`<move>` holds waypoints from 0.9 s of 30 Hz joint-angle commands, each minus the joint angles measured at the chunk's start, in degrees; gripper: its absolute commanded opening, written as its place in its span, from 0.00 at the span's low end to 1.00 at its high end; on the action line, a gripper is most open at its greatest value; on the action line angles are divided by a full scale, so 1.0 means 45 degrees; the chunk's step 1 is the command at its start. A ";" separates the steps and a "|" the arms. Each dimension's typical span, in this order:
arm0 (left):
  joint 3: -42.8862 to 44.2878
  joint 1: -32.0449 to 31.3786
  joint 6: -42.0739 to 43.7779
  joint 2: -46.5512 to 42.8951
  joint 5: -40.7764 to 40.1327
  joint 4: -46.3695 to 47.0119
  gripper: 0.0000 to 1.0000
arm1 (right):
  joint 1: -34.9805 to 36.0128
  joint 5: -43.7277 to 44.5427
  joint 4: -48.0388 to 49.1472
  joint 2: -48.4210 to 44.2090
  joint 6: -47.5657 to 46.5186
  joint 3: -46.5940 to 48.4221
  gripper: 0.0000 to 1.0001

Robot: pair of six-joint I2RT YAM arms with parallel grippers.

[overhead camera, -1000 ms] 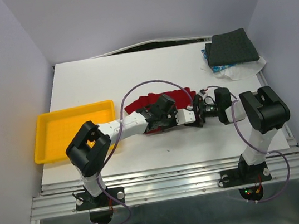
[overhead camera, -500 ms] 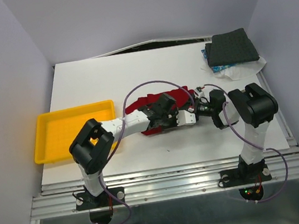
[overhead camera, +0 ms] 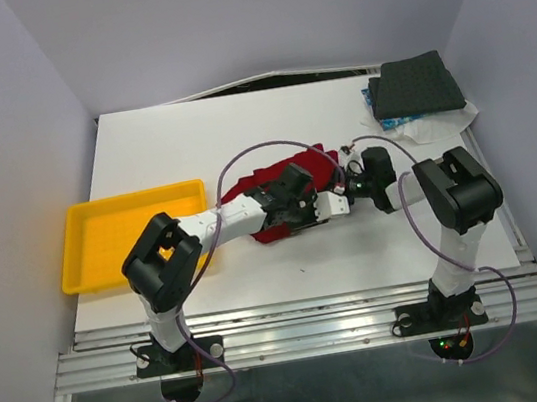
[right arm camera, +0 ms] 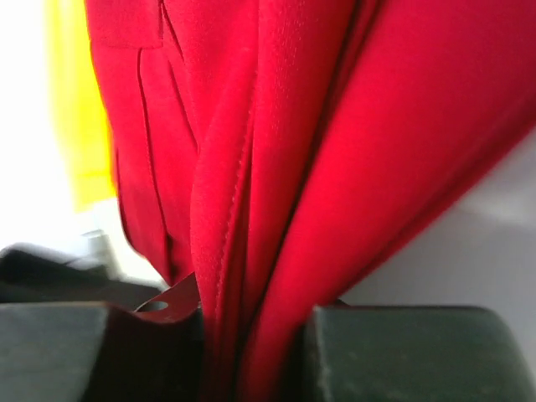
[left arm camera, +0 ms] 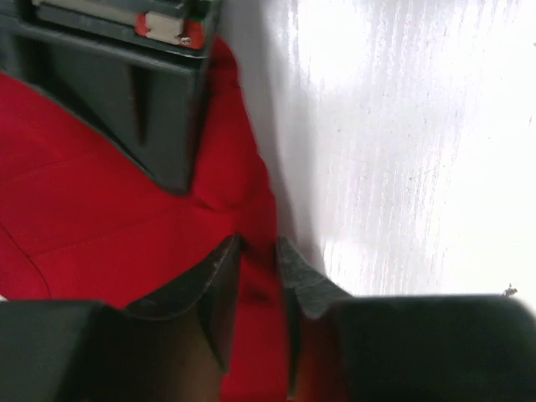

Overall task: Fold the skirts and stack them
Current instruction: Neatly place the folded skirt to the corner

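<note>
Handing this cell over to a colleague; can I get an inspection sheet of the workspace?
Surface: white tabletop, flat.
Job's things: deep red cloth skirt bunched mid-table; dark grey folded skirt atop blue floral skirt, far right corner.
Clutter: yellow plastic tray, left edge, nothing seen inside.
Hands: right hand shut on red skirt; left hand over it, fingers slightly apart, grip unclear.
Cables: purple cables, one arcing above the red skirt.
Surroundings: pale walls, metal rail nearside.

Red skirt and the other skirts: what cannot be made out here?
- Top view: middle of the red skirt, covered by both arms.
- Left wrist view: whether the left end effector grips the cloth; gap narrow, blurred.
- Right wrist view: the skirt's outline, cut off around the right end effector pinching it.
- Top view: the blue skirt, mostly under the grey skirt.
</note>
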 commanded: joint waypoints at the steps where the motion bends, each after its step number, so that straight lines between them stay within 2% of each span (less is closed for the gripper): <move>1: 0.0834 0.0209 -0.1516 -0.2079 0.0879 -0.0149 0.47 | -0.0399 0.3205 -0.5186 -0.1589 -0.5895 0.2080 0.01; 2: 0.0796 0.0268 -0.1653 -0.2373 0.0879 -0.0247 0.57 | -0.0556 0.3343 -0.5793 -0.1708 -0.6559 0.2799 0.01; 4: 0.0775 0.0656 -0.2277 -0.3213 0.0937 -0.0559 0.62 | -0.0849 0.3597 -0.7531 -0.1865 -0.8357 0.3641 0.01; 6: 0.0912 0.1029 -0.2687 -0.3759 0.1327 -0.0910 0.62 | -0.1084 0.3735 -0.8973 -0.1826 -0.9934 0.4872 0.01; 7: 0.0932 0.1437 -0.3115 -0.3936 0.1367 -0.1067 0.67 | -0.1317 0.3813 -0.9195 -0.1749 -1.0409 0.5611 0.01; 10: 0.0874 0.2005 -0.3644 -0.4464 0.1601 -0.1282 0.71 | -0.1727 0.4144 -1.0426 -0.1456 -1.2050 0.6767 0.01; 17: -0.0354 0.2748 -0.4270 -0.5557 0.1328 -0.0971 0.71 | -0.3017 0.4165 -1.2863 0.0669 -1.4297 1.1081 0.01; 21: -0.0981 0.2905 -0.4330 -0.5948 0.1406 -0.0834 0.71 | -0.3563 0.4068 -1.3921 0.1628 -1.4884 1.3989 0.01; 27: -0.1294 0.3003 -0.4233 -0.6087 0.1484 -0.0892 0.71 | -0.4015 0.3775 -1.5211 0.2626 -1.5081 1.6554 0.01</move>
